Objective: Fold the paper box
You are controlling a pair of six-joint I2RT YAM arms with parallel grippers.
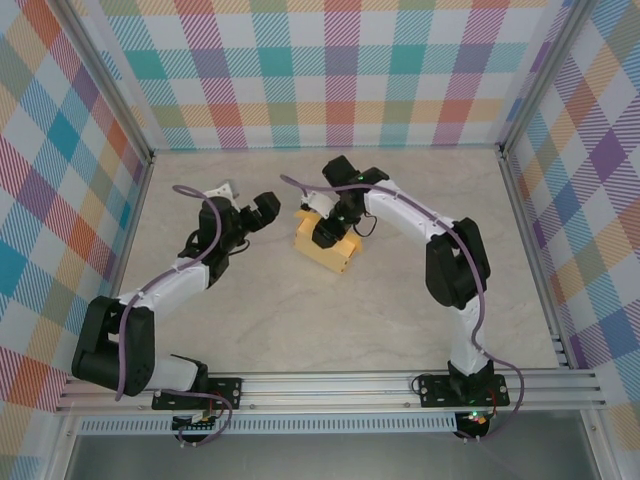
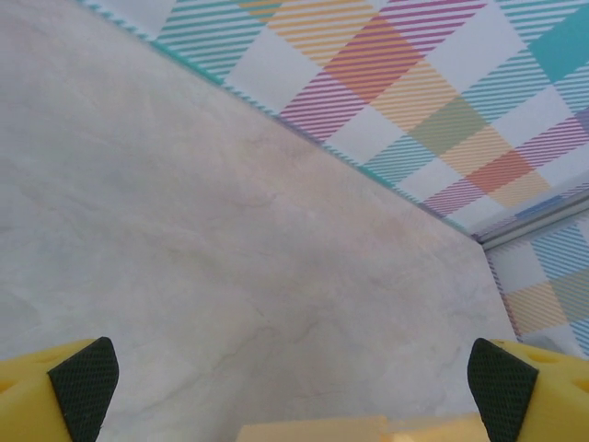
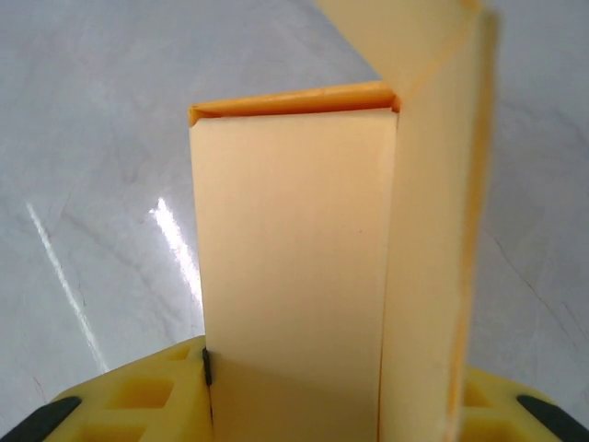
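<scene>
Right gripper [image 3: 299,410]: pinching the body of the yellow paper box [image 3: 294,239] | Left gripper [image 2: 293,382]: fingers spread wide over the marbled table [image 2: 184,230]

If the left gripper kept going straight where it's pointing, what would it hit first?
Probably the paper box, whose edge shows low between the fingers of the open left gripper. Depth is unclear; if it clears that, bare table runs to the plaid wall.

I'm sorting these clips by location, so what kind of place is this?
Probably a robot test cell in a lab, not a home: plaid wall panels enclose a marble-look tabletop, an aluminium rail runs along its near edge, and a partly folded paper box sits mid-table.
</scene>
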